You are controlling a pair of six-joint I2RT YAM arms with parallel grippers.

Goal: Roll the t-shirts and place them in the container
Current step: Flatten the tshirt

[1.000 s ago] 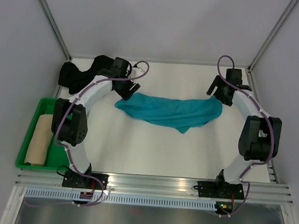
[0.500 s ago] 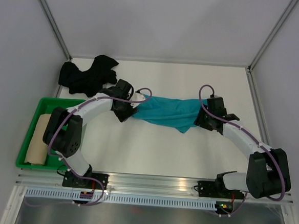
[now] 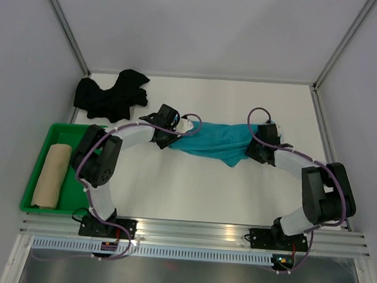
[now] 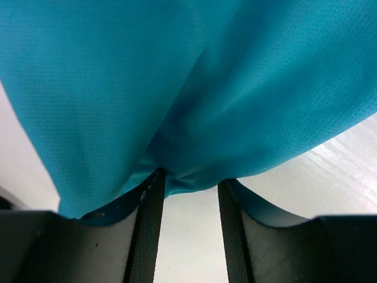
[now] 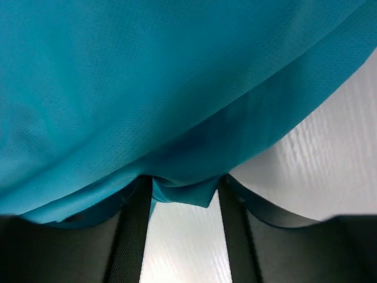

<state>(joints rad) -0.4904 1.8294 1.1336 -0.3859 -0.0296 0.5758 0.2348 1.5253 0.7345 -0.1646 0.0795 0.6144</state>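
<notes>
Both arms have swung in toward the table's middle, and the teal t-shirt (image 3: 217, 142) still lies in a rumpled band running from 9 to 3 o'clock. The left gripper (image 4: 188, 184) is at its 9 o'clock end and the right gripper (image 5: 182, 190) at its 3 o'clock end. In each wrist view the jaws stand partly apart with a fold of teal cloth between the tips, but I cannot tell whether either is really biting. The black t-shirt (image 3: 111, 96) lies crumpled at 10 o'clock, well apart. The tan t-shirt (image 3: 51, 174), already a cylinder, lies in the green tray (image 3: 32, 205) at 8 o'clock.

This looks like the spreading step — catching the teal shirt's ends before any rolling. Next, both claws likely need a sure pinch, then an outward pull to flatten the cloth.
</notes>
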